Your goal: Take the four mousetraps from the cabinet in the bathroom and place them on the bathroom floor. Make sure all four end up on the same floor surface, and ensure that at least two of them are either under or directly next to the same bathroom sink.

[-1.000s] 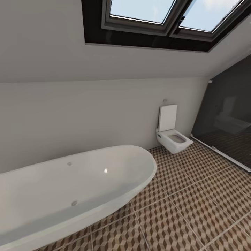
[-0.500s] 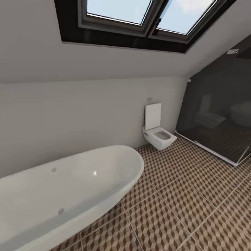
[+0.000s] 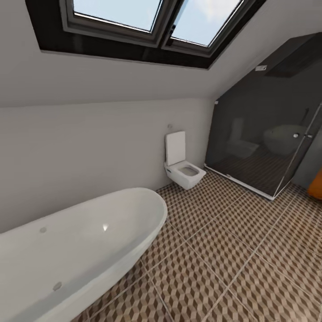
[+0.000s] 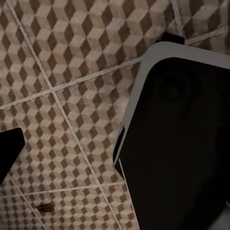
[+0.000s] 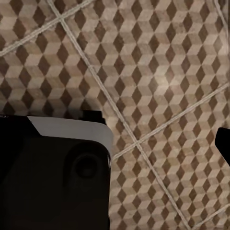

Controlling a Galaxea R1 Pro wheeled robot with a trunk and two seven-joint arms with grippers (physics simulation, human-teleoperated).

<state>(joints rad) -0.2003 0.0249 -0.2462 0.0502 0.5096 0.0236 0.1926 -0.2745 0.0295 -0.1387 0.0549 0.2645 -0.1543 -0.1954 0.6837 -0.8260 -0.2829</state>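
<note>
As our view swings right past the bathtub (image 3: 80,241) and toilet (image 3: 183,172), an orange edge, perhaps the cabinet (image 3: 316,184), appears; one mousetrap lies on the floor, jaws' state we cannot tell.

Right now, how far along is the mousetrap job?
The job looks begun: one mousetrap lies on the bathroom floor seen here. Nothing is visibly in hand; both wrist views look down at tiles and the robot's base, the left one also at the mousetrap. Ahead are the bathtub, toilet and shower enclosure. Finding the cabinet, fetching and placing the remaining traps remains.
</note>
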